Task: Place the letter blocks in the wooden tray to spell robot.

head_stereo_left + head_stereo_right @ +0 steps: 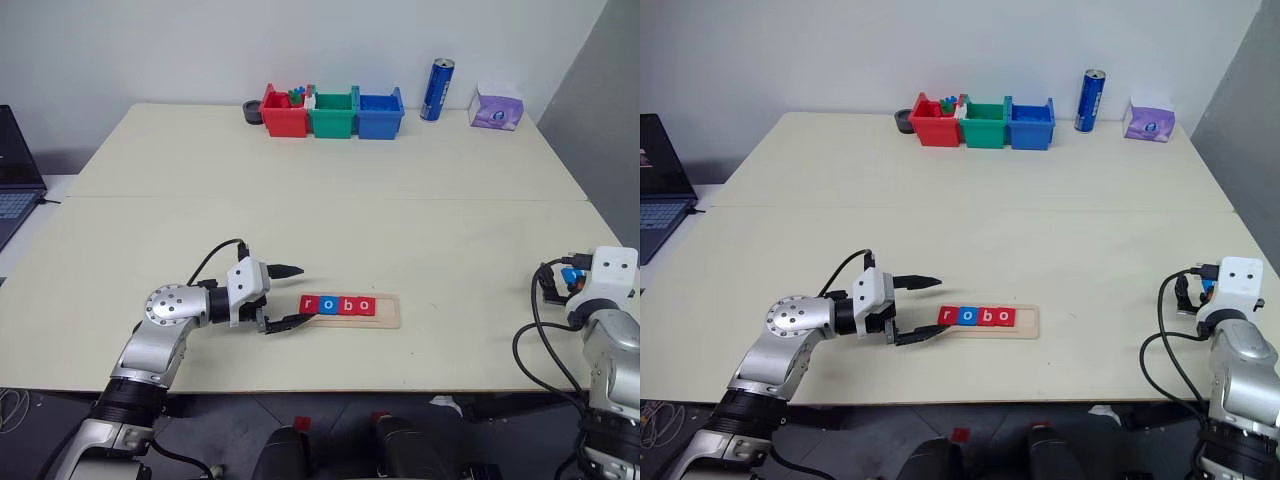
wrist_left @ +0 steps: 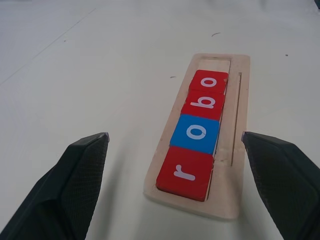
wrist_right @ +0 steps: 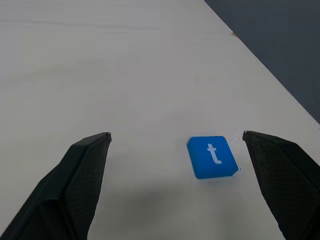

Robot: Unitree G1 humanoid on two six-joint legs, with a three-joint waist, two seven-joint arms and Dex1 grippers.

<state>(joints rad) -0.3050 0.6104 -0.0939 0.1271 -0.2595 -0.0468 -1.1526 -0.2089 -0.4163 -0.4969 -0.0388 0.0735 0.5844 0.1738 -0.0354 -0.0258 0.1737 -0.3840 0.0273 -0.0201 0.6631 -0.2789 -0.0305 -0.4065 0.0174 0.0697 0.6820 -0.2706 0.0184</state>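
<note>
Since r, o, b, o sit in the wooden tray (image 1: pixel 390 319), only the blue t tile (image 3: pixel 212 156) remains, flat on the desk (image 1: pixel 320 170). Both grippers' fingers wide apart, empty. Tile looks light, rigid, thin: pinch opposite edges.

Wooden tray (image 2: pixel 235 150) with four letter blocks (image 2: pixel 198 132) lies ahead between left gripper (image 2: pixel 175 187) fingers; "t" block (image 3: pixel 212 157) on table ahead of right gripper (image 3: pixel 175 185).

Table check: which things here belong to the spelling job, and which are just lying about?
Job:
- wooden tray
- r, o, b, o blocks in the tray
- blue t block, loose on the table, ahead of the open right tool

Lying about:
- red, green, blue bins
- blue can
- tissue pack
- laptop
</note>
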